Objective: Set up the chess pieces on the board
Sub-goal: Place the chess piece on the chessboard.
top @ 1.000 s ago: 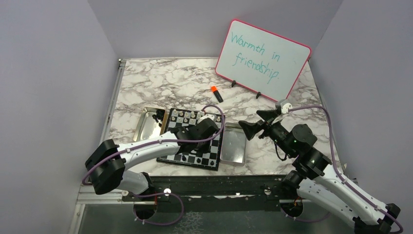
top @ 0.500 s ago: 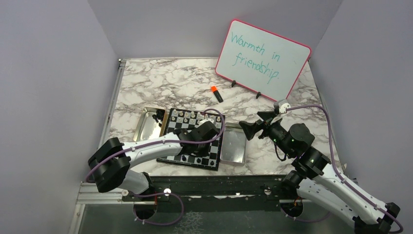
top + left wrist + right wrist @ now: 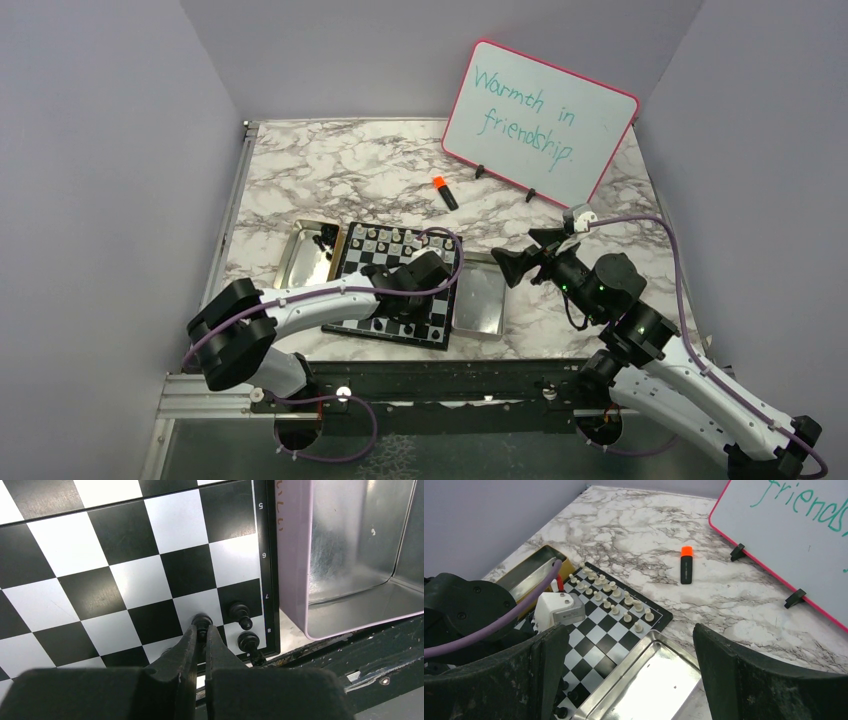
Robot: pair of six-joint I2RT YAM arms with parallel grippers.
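Nearest the arms, at the board's point(image 3: 100, 595) 5 o'clock corner, the left gripper point(image 3: 201, 630) is just starting to open at a black piece point(image 3: 201, 621), its tips at the head while the piece stands on a square of the second rank from the near edge. Two more black pieces point(image 3: 240, 612) stand just beside it in that corner. The arm hides the rest of the near ranks, so I cannot count how much of the black side is placed, though it looks to be only started. The silver tray point(image 3: 295, 580) touches the board's rim at 3 o'clock. It shows bare metal with one tiny speck and no pieces that I can see. The right gripper point(image 3: 527, 255) hangs above that tray's far end, jaws spread wide and carrying nothing. Along the board's 12 o'clock edge the white pieces point(image 3: 616, 592) stand in two tidy rows, so that side looks finished or nearly so. At about 10 o'clock the gold tray point(image 3: 292, 262) lies against the board with a small dark cluster in it, at least one black piece awaiting its turn. Farther off, at 1 o'clock, lies the orange-capped marker point(image 3: 686, 565).
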